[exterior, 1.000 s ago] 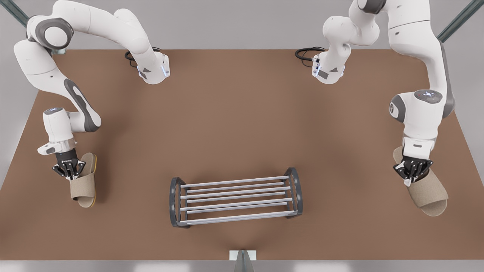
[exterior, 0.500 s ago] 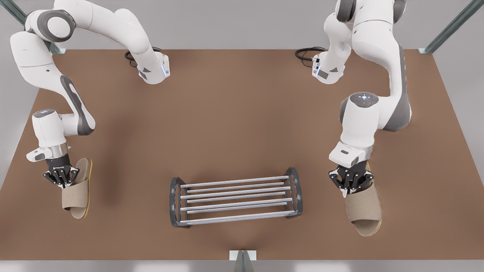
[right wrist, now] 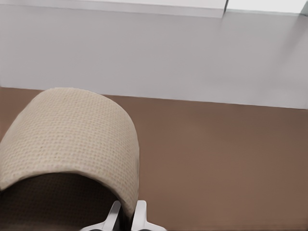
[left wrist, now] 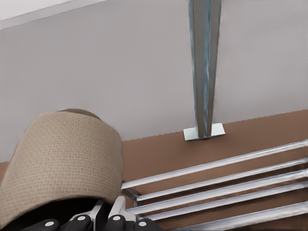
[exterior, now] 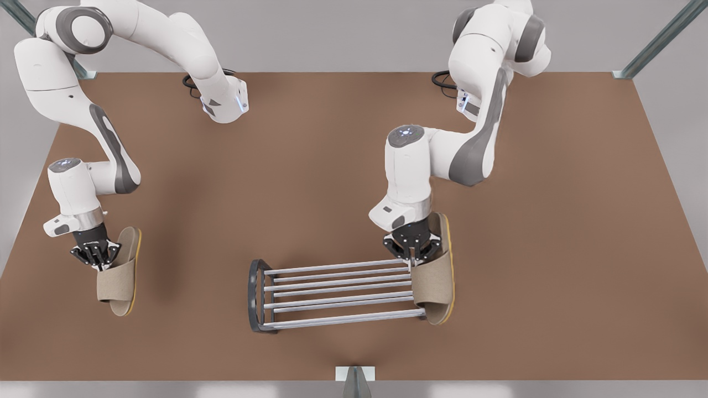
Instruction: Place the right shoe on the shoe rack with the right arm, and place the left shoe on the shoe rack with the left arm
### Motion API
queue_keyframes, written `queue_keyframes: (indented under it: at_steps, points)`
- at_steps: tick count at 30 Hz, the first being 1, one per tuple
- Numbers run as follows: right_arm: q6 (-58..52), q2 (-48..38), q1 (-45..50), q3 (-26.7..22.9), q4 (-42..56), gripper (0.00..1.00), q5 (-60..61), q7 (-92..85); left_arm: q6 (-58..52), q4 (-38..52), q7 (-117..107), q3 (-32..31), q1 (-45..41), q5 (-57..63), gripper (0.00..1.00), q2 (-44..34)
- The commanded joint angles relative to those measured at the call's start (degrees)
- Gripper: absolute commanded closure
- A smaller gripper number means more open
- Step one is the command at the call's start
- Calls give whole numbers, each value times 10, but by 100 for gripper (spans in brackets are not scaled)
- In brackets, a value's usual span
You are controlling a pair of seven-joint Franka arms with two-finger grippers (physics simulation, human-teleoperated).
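Brown tabletop (exterior: 343, 166), front view: shoe rack (exterior: 337, 296) at 6 o'clock. Left gripper (exterior: 414, 250) clamps left shoe (exterior: 434, 282) over rack's 3 o'clock end; lowering comes next. Right gripper (exterior: 95, 255) clamps right shoe (exterior: 117, 276) at 9 o'clock, waiting.

Left wrist view: slipper (left wrist: 62, 168) above bars (left wrist: 216, 187).

Right wrist view: slipper (right wrist: 67, 144) over bare table.

Left pincer (exterior: 413, 255): arm folded at the elbow, wrist pointing down, fingers (left wrist: 117, 211) clamped on the band of the left shoe (exterior: 435, 276), which hangs below and beside the pincer. Right pincer (exterior: 97, 255): arm bent in a long arc, wrist tipped down, fingers (right wrist: 139, 211) pinched on the band of the right shoe (exterior: 120, 275), hanging just below the pincer.
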Motion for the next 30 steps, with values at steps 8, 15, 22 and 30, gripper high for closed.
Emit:
queue_keyframes:
  at_steps: [8, 15, 22, 30]
  points:
    - [-11, 0, -3, 0, -3, 79, 1, 52, -3, 72, -217, 25, -5, -3, 78, 88]
    - [-11, -1, -4, 0, -8, 79, 1, 53, 17, 97, -287, -29, -14, -16, 78, 115]
    - [-11, -1, -4, 0, -7, 79, 1, 52, 108, 99, -265, -29, 13, -15, 78, 156]
    - [-11, 0, -7, 0, -7, 79, 1, 51, 99, 89, -275, -45, 4, -31, 78, 148]
